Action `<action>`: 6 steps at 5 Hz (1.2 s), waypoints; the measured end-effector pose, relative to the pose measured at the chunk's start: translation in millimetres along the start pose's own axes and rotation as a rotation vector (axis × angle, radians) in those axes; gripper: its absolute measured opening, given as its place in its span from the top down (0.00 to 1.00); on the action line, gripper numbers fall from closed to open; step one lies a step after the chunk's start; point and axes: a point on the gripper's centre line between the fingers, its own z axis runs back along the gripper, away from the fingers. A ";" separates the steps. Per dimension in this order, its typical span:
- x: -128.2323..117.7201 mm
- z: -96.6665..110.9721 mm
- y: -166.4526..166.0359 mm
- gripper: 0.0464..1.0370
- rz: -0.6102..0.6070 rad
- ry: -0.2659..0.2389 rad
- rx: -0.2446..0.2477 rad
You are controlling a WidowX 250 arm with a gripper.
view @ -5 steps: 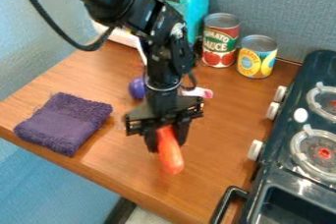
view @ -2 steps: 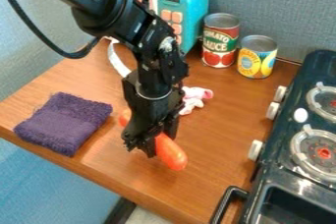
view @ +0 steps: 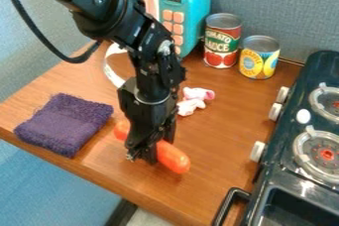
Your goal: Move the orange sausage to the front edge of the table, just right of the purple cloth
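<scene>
The gripper (view: 147,156) is low over the wooden counter, shut around the middle of a long orange toy (view: 173,158). One rounded end of the toy sticks out to the lower right, and the other shows at the upper left behind the gripper. To the left of it lies a folded purple cloth (view: 64,125), apart from the toy. A small pink and white item (view: 193,101) lies behind and to the right of the gripper.
A teal toy microwave (view: 187,7) stands at the back, with a tomato can (view: 222,41) and a yellow-labelled can (view: 259,57) to its right. A dark toy stove (view: 298,136) runs along the right side. A white curved strip (view: 110,69) lies behind the arm.
The gripper has turned and shifted slightly left, and the orange toy has swung from nearly upright in view to diagonal with it. A purple round thing behind is now hidden.
</scene>
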 end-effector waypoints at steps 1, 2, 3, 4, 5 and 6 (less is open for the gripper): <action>-0.9 -9.6 3.4 0.48 0.014 0.002 0.029; -2.9 -15.0 5.4 0.48 0.029 0.012 0.035; -2.6 -15.7 6.0 0.48 0.040 0.023 0.039; -1.6 -15.6 6.6 0.42 0.020 0.016 0.056; -1.3 -15.6 8.4 0.19 0.006 0.019 0.078; -1.0 -13.9 11.0 0.03 0.006 0.018 0.092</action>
